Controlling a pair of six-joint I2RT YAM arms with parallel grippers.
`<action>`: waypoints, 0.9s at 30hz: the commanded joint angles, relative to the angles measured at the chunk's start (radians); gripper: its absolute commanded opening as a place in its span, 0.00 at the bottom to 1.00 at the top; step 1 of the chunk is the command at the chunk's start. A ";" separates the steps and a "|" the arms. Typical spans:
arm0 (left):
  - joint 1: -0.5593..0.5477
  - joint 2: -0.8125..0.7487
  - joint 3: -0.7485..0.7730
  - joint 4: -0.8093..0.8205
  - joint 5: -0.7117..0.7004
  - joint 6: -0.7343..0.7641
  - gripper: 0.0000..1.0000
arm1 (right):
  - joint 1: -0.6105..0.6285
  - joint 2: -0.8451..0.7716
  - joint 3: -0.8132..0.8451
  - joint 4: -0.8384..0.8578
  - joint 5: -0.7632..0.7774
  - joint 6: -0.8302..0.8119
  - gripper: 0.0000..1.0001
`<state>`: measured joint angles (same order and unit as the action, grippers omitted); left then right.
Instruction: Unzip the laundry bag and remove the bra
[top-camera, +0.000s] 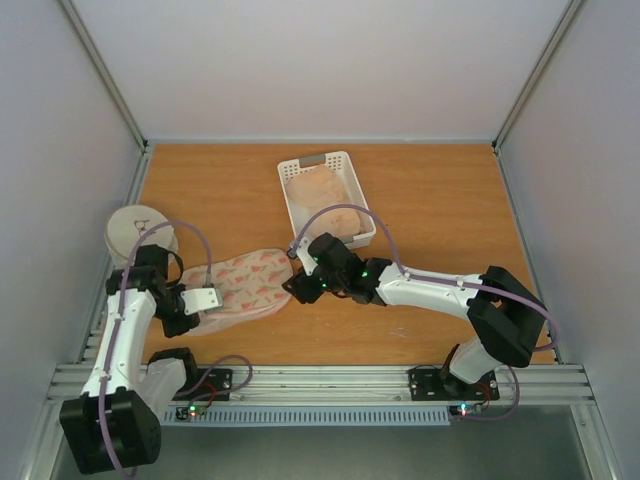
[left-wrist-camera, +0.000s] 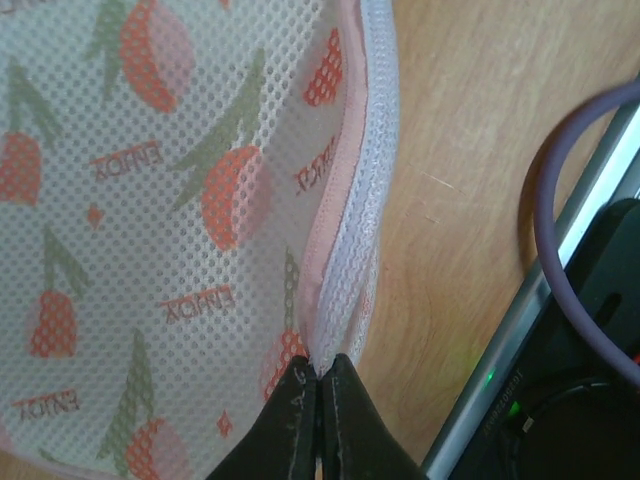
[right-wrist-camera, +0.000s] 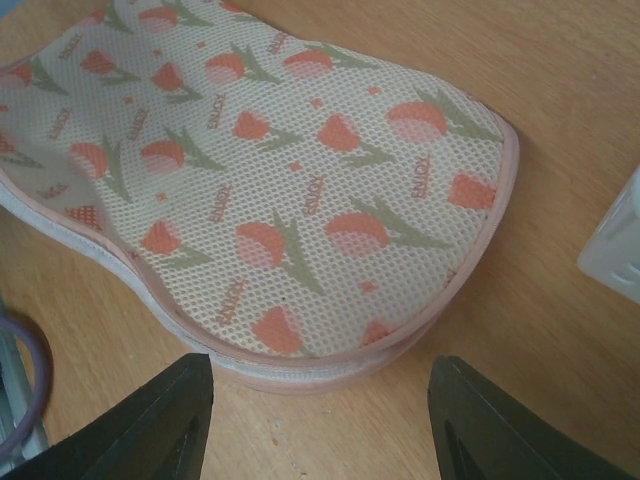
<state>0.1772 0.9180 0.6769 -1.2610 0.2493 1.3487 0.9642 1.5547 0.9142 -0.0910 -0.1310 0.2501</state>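
Bright even light, soft shadows, wrist views slightly blurred

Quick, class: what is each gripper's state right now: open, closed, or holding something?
Left gripper: closed, pinching the seam edge of the laundry bag.
Right gripper: open, holding nothing, poised at the bag's end.

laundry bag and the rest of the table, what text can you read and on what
"ENJOY": printed over and over among the tulips on the laundry bag, upside down in the left wrist view.
Right wrist view: same small words, too blurred to read.
White disc: dark drawing, no legible text.
Basket: grey tab, too small to read.
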 joint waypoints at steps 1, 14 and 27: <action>0.003 -0.011 -0.023 0.025 -0.031 0.080 0.05 | 0.005 0.001 0.025 0.022 -0.014 -0.015 0.60; 0.002 -0.036 0.184 -0.223 0.039 0.034 0.99 | 0.004 -0.055 0.036 0.007 0.061 -0.031 0.61; 0.002 0.041 0.344 0.163 0.169 -0.809 0.99 | -0.028 -0.291 -0.026 -0.061 0.411 -0.091 0.98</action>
<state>0.1772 0.9730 1.0157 -1.2716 0.4168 0.8177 0.9592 1.3605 0.9173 -0.1482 0.1200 0.1944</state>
